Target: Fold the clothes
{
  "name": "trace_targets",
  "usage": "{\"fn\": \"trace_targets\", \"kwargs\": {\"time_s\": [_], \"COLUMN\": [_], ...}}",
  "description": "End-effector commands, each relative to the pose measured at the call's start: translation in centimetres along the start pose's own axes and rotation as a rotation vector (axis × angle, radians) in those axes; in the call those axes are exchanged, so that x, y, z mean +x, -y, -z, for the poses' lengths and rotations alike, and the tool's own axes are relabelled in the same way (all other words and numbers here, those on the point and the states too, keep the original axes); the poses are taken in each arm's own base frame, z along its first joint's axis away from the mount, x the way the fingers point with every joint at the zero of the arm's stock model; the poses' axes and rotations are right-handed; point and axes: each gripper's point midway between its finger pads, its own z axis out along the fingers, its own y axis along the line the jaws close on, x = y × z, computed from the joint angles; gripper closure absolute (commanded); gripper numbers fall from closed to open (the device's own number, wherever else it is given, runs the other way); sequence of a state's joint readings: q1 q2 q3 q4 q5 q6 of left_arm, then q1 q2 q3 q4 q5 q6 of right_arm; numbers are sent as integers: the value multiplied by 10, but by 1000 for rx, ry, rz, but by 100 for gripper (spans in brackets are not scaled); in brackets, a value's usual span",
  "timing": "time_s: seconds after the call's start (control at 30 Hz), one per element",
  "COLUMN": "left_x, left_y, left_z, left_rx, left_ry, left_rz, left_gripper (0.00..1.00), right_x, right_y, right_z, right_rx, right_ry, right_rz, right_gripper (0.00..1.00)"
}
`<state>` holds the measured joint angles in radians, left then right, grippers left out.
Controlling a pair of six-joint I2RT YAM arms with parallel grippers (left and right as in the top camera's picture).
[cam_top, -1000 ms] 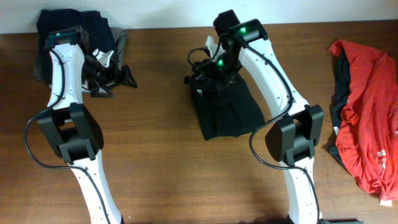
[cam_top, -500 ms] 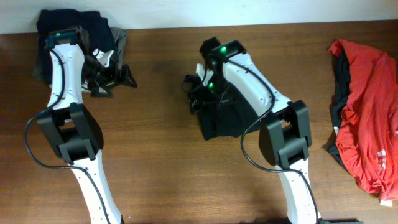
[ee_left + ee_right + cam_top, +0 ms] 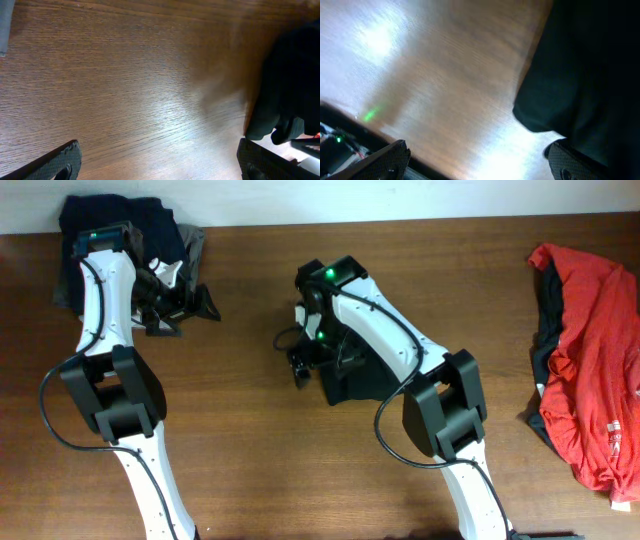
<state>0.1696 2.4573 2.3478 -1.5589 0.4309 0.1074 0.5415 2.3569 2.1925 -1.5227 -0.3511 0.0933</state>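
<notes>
Between the fingers of the right gripper (image 3: 475, 160) we see only bare bench (image 3: 250, 450); the fingers stand wide apart and pinch nothing. Just beside them lies a rounded corner of the black garment (image 3: 580, 75), flat on the wood. Seen from above, this garment is a compact dark bundle in the middle of the bench, partly under the right arm.

The left gripper (image 3: 160, 167) is also spread and empty. It hovers over bare wood near the navy and grey pile (image 3: 110, 220) at the far left corner. The red garment (image 3: 590, 360) lies at the right edge, well apart.

We judge the black cloth to be light, soft and limp. It will sag when lifted and may slide on the smooth wood. We think the best hold is a firm pinch at this near corner, through all layers.
</notes>
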Motion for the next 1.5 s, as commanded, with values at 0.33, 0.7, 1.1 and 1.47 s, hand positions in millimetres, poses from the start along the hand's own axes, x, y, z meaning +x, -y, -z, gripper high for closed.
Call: {"fn": "trace_targets", "kwargs": {"time_s": [0.33, 0.7, 1.1, 1.47], "left_x": [-4, -4, -4, -4], "left_y": [12, 12, 12, 12], "left_z": [15, 15, 15, 15], "left_rx": [8, 8, 8, 7], "left_ry": [49, 50, 50, 50], "left_rz": [-28, -28, -29, -29], "left_gripper": [1, 1, 1, 1], "right_x": [-50, -45, -39, -30], "right_y": [23, 35, 6, 4], "right_z": [85, 22, 6, 4], "right_rx": [144, 113, 127, 117], "right_ry": [325, 224, 198, 164], "right_rz": [226, 213, 283, 212], "right_gripper": [1, 1, 51, 96]}}
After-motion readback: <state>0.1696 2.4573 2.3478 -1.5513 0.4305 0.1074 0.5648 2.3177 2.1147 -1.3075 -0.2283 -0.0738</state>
